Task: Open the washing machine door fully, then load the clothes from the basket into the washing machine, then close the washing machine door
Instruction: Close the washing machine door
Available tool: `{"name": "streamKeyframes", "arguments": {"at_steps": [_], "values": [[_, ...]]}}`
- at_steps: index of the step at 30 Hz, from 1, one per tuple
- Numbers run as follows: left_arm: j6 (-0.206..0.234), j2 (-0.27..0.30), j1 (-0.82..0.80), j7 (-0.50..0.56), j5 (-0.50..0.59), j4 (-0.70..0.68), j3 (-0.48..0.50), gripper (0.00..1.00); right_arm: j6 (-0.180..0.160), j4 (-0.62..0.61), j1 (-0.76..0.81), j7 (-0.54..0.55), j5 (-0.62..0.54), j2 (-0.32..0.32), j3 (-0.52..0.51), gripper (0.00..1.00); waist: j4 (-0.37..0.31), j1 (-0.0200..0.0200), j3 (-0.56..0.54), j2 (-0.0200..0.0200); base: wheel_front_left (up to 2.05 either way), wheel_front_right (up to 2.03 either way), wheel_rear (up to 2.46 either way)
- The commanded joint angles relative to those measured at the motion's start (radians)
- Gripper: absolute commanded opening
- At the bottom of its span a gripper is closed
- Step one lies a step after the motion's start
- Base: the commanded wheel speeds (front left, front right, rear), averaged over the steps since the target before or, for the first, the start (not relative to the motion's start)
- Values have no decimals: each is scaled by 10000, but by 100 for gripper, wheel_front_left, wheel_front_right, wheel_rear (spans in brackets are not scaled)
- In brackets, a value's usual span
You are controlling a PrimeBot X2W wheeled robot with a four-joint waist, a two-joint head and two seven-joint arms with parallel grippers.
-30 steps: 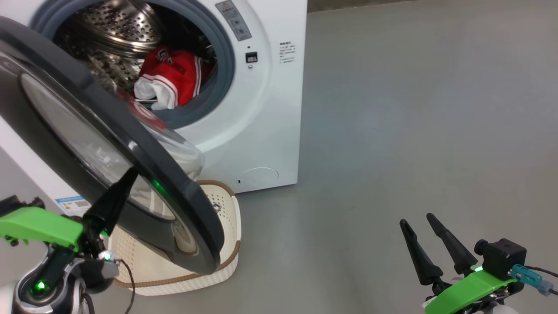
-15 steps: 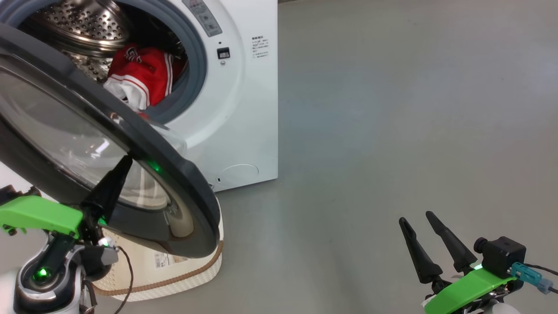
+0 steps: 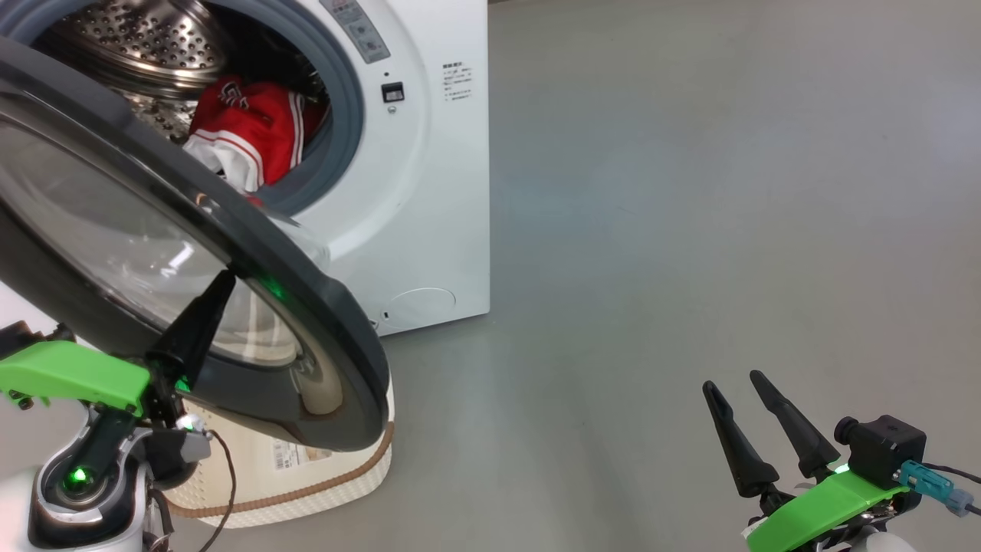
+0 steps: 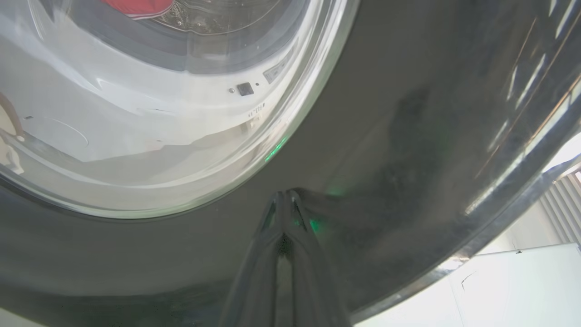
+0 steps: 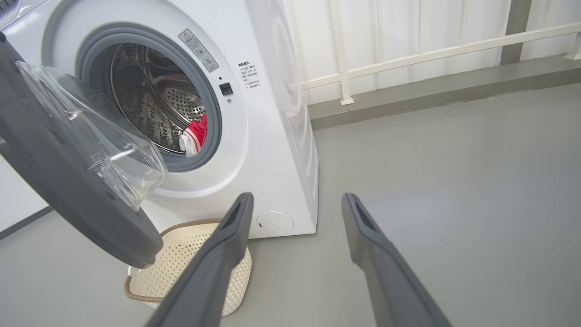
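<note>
Floor: plain grey floor point(image 3: 690, 192) under everything; in the right wrist view a white wall point(image 5: 408, 27) with pale rails runs behind it.
Washer: the white washer point(image 3: 429, 192) stands on the floor, ahead of the right fingers and off to their left, with its mouth uncovered.
Door: the door point(image 3: 153, 230) is swung partway out from the washer. It sits right at the tips of the left fingers and hangs over the basket.
Ring: the glossy black ring point(image 3: 337, 330) faces the left fingers, and its clear glass point(image 5: 100, 136) bulges towards the washer.
Clothes: the red clothes point(image 3: 253, 138) with white trim lie in the steel drum point(image 3: 153, 38), low in the opening near the grey gasket point(image 3: 349, 100). From the left fingers they are beyond the door.
Basket: the cream basket point(image 3: 306, 475) sits on the floor in front of the washer, under the door's lower edge and just past the left fingers. A sticker point(image 3: 295, 454) shows on its inner bottom.
Left fingers: the left fingers point(image 4: 283, 218) are pressed together with nothing between them. Their tips rest against the ring's outer face, just beside the edge of the glass.
Right fingers: the right fingers point(image 3: 732, 441) are spread apart and empty. They sit high over bare floor, well clear of the washer, the door and the basket.
</note>
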Motion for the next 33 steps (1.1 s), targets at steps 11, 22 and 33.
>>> {"name": "streamKeyframes", "arguments": {"at_steps": [11,22,33], "values": [[-613,551,-227,-21,554,-445,102,0,16,-229,-306,-48,-4,-119,48,100,444,0,-169,0,0,0,0],[-1630,1095,865,-978,2146,-1359,-77,100,16,-295,-154,-48,-58,-92,-48,100,742,0,-316,0,0,0,0],[-2595,1208,1959,-3483,4391,-1274,-152,100,16,-303,-134,-48,-50,-182,-44,100,1002,0,-432,0,0,0,0]]}}
